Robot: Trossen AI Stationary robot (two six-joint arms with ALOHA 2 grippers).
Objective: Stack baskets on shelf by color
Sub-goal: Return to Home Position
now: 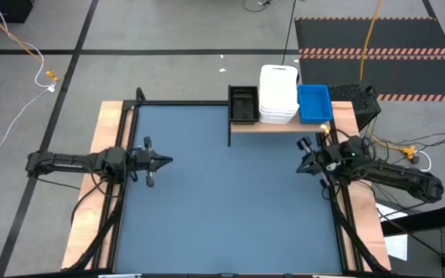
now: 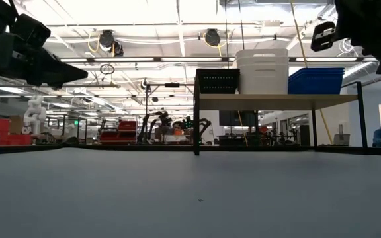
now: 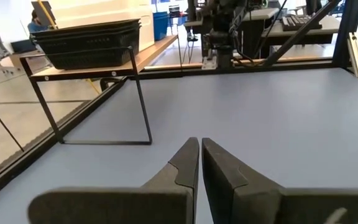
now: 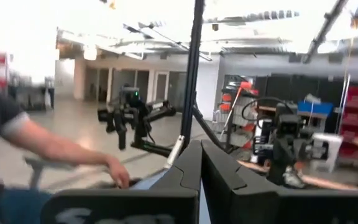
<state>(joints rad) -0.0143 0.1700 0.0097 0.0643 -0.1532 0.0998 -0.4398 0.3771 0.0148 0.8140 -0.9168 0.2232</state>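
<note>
The shelf [image 1: 284, 126], a light wood board on a black frame, stands at the table's far edge. On it sit a black basket [image 1: 243, 103] at the left, a stack of white baskets [image 1: 278, 94] in the middle and blue baskets [image 1: 314, 103] at the right. The low view shows the same row: black [image 2: 217, 80], white [image 2: 262, 71], blue [image 2: 316, 80]. My left gripper [image 1: 168, 161] hovers shut over the table's left side; my right gripper [image 1: 300, 165] hovers shut near the right side, just in front of the shelf. Both hold nothing.
The dark blue-grey tabletop [image 1: 230, 208] lies between the arms. The shelf's black legs [image 1: 229, 135] stand on it at the far edge. A person's arm [image 4: 55, 149] shows in the room in the right wrist view.
</note>
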